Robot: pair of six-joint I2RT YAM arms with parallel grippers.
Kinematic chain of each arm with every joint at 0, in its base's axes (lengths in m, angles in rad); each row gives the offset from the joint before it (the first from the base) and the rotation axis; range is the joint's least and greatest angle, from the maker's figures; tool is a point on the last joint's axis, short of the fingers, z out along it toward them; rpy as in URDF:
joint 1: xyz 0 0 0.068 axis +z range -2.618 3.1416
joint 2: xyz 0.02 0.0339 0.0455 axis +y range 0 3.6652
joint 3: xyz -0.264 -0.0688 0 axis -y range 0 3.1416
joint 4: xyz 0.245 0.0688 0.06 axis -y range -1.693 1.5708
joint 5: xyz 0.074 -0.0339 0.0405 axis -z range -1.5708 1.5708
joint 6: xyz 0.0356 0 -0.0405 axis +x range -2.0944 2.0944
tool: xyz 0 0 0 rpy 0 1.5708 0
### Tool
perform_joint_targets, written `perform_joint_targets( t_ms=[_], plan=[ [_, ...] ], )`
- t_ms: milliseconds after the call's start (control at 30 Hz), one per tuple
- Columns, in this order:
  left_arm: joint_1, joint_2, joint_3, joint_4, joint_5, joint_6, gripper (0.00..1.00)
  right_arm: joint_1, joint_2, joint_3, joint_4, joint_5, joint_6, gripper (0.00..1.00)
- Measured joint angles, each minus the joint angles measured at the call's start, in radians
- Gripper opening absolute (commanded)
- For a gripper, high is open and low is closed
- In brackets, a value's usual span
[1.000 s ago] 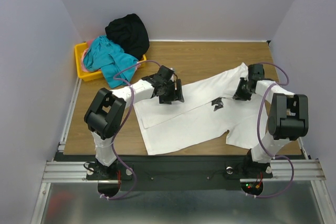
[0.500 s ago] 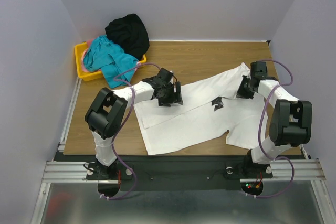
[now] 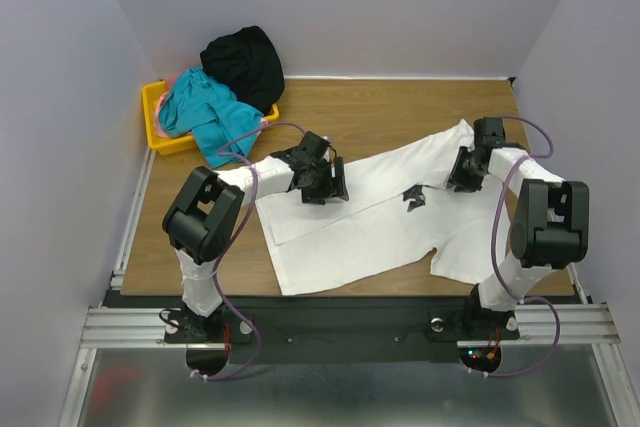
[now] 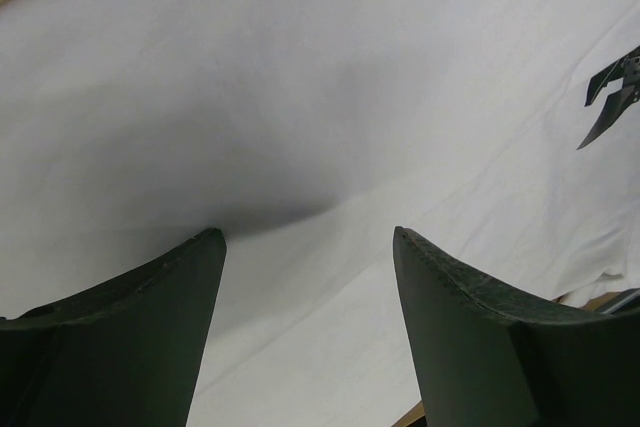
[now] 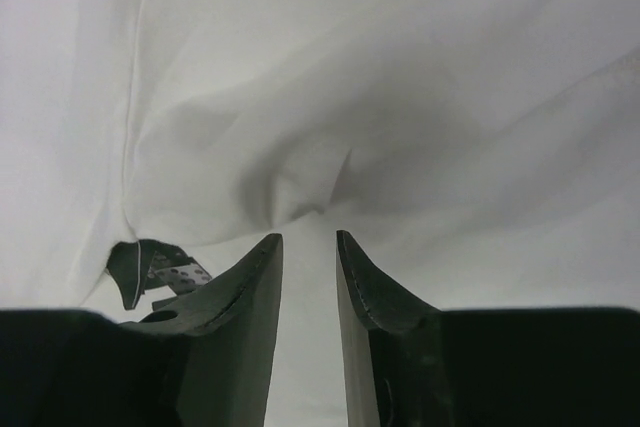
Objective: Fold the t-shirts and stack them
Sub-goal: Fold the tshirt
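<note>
A white t-shirt (image 3: 370, 217) with a small dark print (image 3: 414, 197) lies spread across the wooden table. My left gripper (image 3: 325, 182) rests low over its upper left part. In the left wrist view the left gripper (image 4: 305, 232) is open wide, with flat white cloth (image 4: 300, 97) under it and nothing between the fingers. My right gripper (image 3: 462, 172) sits at the shirt's upper right, near the sleeve. In the right wrist view the right gripper (image 5: 308, 235) has its fingers nearly together on a puckered ridge of the white cloth (image 5: 400, 67). The print (image 5: 150, 267) is at its left.
A yellow bin (image 3: 152, 107) stands at the back left with a teal shirt (image 3: 205, 112) spilling over its edge, a black garment (image 3: 243, 62) heaped behind it and a bit of pink cloth (image 3: 175, 80). Walls close in the table on three sides.
The right arm's elbow swung out a little and came back, and its gripper is back at almost the same spot on the shirt. The left gripper has barely moved.
</note>
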Motion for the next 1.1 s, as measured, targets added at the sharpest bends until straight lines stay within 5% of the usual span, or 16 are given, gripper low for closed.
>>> perform_joint_targets(
  t_ms=[300, 567, 1100],
  plan=[
    [0.0, 0.0, -0.002, 0.007, 0.001, 0.0, 0.8, 0.0, 0.103, 0.054, 0.031, 0.011, 0.001, 0.36],
    [0.0, 0.0, -0.002, 0.008, 0.002, 0.0, 0.8, 0.0, 0.129, 0.073, 0.048, 0.011, 0.001, 0.1],
    [0.004, 0.002, -0.002, 0.008, 0.005, 0.0, 0.8, 0.0, 0.055, 0.065, 0.013, 0.032, -0.003, 0.02]
  ],
)
